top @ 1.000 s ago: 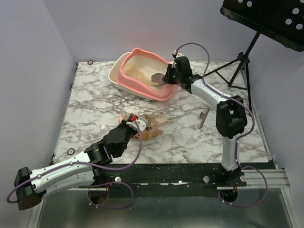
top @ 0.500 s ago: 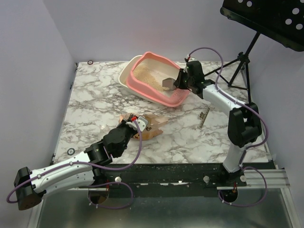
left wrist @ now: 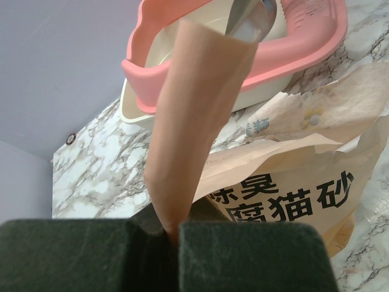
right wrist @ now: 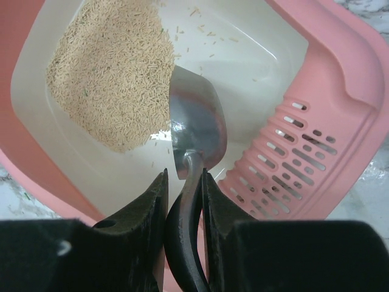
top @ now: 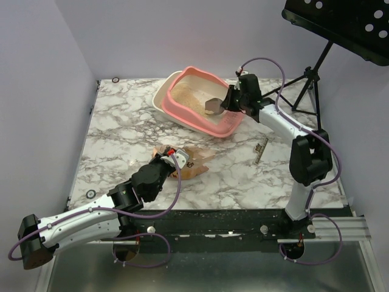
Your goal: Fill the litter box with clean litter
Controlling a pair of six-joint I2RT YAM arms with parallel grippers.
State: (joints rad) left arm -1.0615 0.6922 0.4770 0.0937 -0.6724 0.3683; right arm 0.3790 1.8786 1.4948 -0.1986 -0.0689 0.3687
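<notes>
Top external view: a large salmon-pink plastic litter box w/ cream inner wall [top: 203, 125] sits angled at the far side of the marble-pattern worktop [top: 121, 134]. A heap of pale beige clean litter granules [top: 184, 97] lies in its left part. Over its near-right rim the right claw [top: 230, 100] is clamped on the black handle of a shiny metal scoop [top: 213, 107]. Right wrist view shows the grip just behind the bowl, prob. for tight control of the tip. The bowl hangs over bare cream floor beside the heap w/ no granules visible on it, so it reads as empty. Nearer the bases, the left claw [top: 173, 159] is pinched shut on a rolled flap of the tan kraft-paper litter bag w/ black Chinese print [top: 193, 168], which lies mid-worktop. Holding that flap prob. keeps the mouth open and stops the bag sliding when the scoop digs in. Vs 1 s ago, the box lies further right and turned, and the right arm reaches further right w/ it. Vs half a sec ago the box is unmoved and the scoop has shifted only slightly. Left arm & bag show no change. Granules cover only part of the floor, so filling looks far from done.
</notes>
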